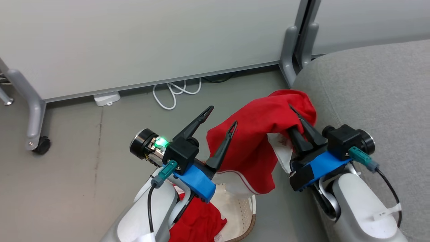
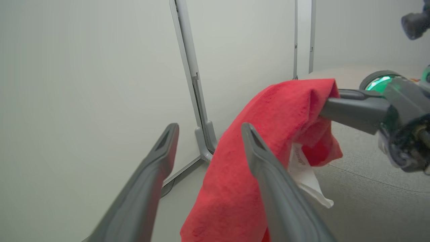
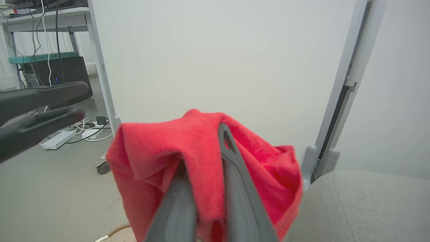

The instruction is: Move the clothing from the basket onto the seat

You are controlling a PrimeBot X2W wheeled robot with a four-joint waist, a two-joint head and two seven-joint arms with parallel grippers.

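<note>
Red garment (image 1: 255, 141): centre frame, hanging above the basket (image 1: 240, 205) at lower centre. Right gripper (image 1: 297, 117) pinched on its top fold; left gripper (image 1: 222, 116) spread wide, empty. Grey seat (image 1: 369, 94) at right. Advice: lift clear of the cushion edge before letting go.

The grey floor (image 1: 77, 181) carries the basket (image 1: 251, 224) at its near edge, just beside the seat (image 1: 369, 94) on the right. Farther back lie a looped white cable (image 1: 168, 97) and a white power strip (image 1: 106, 98) — both along the foot of the partition (image 1: 134, 43) — with a black caster (image 1: 42, 145) at the left.
</note>
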